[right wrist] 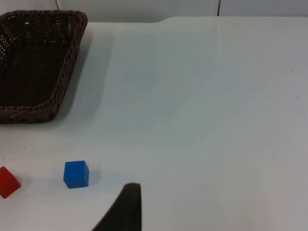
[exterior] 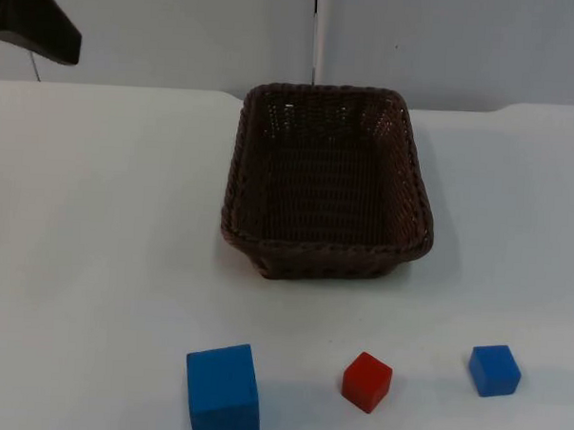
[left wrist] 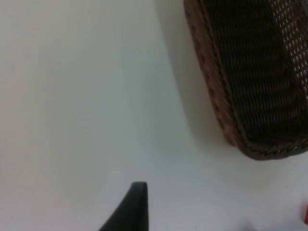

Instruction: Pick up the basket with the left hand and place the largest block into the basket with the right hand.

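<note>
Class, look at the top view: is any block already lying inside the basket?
No: the basket holds nothing, and the large blue block, red block and small blue block sit on the table.

Dark brown woven basket [exterior: 329, 179], large blue block [exterior: 223, 391], red block [exterior: 367, 381] — white table [exterior: 96, 216]

Top view: high up, facing down and forward at the basket [exterior: 328, 183] and three blocks. Left wrist view: well above the table, beside the basket's side wall. Right wrist view: farther back, facing the small blue block [right wrist: 76, 174]. Basket shared by all three.
</note>
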Motion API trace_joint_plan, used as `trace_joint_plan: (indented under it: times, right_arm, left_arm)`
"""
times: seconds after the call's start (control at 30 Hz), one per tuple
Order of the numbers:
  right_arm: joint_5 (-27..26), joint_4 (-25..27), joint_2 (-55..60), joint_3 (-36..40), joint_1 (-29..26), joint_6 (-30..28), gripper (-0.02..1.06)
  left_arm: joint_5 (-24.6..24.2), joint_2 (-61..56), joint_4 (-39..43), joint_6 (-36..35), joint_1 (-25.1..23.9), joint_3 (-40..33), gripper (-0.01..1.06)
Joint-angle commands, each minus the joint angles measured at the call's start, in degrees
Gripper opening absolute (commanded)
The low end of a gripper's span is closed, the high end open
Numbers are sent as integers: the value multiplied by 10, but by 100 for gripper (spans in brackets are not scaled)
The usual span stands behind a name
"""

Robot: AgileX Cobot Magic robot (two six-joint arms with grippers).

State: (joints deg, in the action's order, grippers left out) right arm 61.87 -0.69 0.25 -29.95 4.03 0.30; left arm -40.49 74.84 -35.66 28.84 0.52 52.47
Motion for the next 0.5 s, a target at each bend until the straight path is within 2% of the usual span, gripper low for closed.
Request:
trace_joint_plan:
  times: [0.0,0.47]
  right_arm:
    - [-1,-4,-3,4,-3,1,105]
    - [-1,-4,-3,4,-3,1,105]
  left_arm:
    - [5,14,-10,4,11,15,105]
    - [-5,177,-8,-7,85,137,105]
